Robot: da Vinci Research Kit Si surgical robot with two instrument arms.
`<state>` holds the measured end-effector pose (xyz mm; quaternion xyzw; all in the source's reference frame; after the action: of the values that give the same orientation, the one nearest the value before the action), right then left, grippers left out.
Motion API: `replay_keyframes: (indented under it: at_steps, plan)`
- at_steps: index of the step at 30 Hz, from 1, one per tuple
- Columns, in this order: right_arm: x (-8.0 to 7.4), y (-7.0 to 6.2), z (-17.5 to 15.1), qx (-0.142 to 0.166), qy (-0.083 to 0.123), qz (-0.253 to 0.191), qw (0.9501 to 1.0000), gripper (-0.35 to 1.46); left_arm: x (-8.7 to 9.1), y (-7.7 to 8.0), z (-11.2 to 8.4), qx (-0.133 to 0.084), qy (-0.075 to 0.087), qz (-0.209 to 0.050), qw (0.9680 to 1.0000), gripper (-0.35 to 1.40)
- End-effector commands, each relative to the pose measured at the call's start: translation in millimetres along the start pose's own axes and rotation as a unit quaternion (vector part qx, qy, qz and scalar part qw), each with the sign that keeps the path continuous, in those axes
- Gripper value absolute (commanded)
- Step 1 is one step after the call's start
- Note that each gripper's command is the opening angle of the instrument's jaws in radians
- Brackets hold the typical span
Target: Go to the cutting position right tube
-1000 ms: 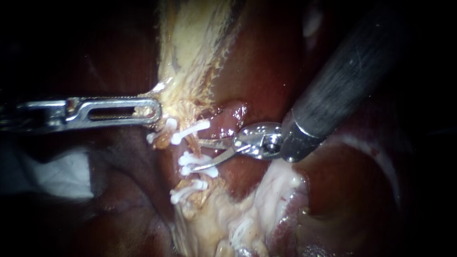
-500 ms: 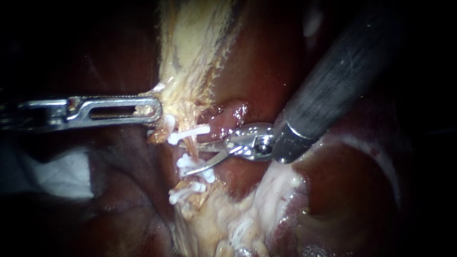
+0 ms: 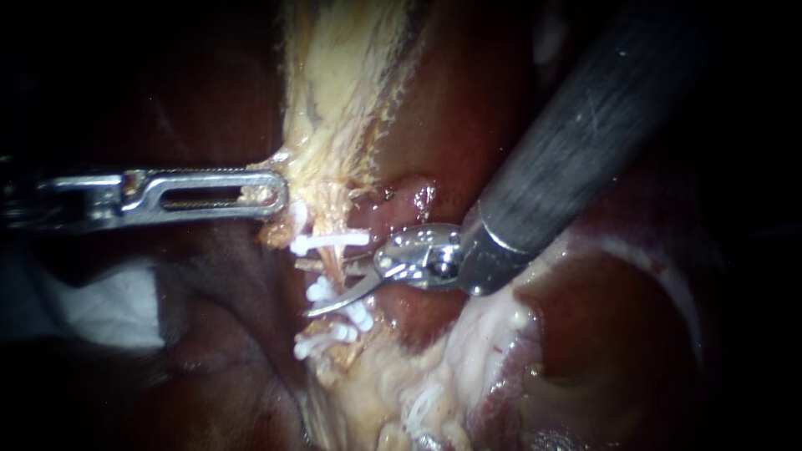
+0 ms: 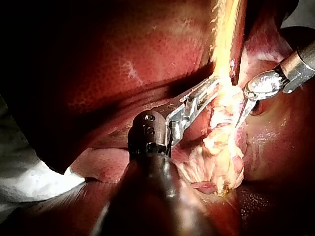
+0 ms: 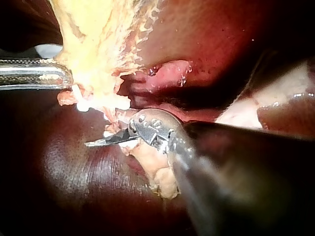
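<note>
Here the right instrument point(image 3: 311, 288), entering from 2 o'clock, holds its blade-like jaws spread toward 9 o'clock astride the clipped tube point(image 3: 336, 262), which runs 12 to 6 o'clock between white clips point(image 3: 330, 241), while the left instrument point(image 3: 263, 194) pinches yellowish tissue point(image 3: 334, 83).

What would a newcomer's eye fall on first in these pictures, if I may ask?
White clips on a tube at the endoscope view's centre stand out first. The curved blades of my right instrument gape between them, while my left instrument grips pale yellow tissue just above.
</note>
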<state>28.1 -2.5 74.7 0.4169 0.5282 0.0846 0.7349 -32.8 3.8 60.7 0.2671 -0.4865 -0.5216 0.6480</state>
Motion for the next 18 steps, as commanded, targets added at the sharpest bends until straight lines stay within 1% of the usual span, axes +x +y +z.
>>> replay_keyframes:
  at_steps: [1, 10, 13, 18]
  plan:
    - [0.0, 0.0, 0.1, 0.000, 0.000, 0.001, 1.0000, 0.72, 0.0, 0.0, 0.0, 0.000, 0.000, 0.000, 1.0000, -0.35]
    - [0.1, 0.5, 0.6, -0.001, -0.001, 0.010, 1.0000, 0.62, 0.1, 0.0, 0.2, -0.001, 0.000, 0.000, 1.0000, -0.35]
    - [0.1, 0.6, 0.6, -0.001, -0.001, 0.010, 1.0000, 0.53, 0.1, 0.0, 0.2, -0.001, 0.000, 0.000, 1.0000, -0.35]
    - [0.0, 0.9, 0.5, -0.003, -0.001, 0.010, 1.0000, 0.47, 0.1, 0.0, 0.3, -0.001, 0.000, 0.000, 1.0000, -0.35]
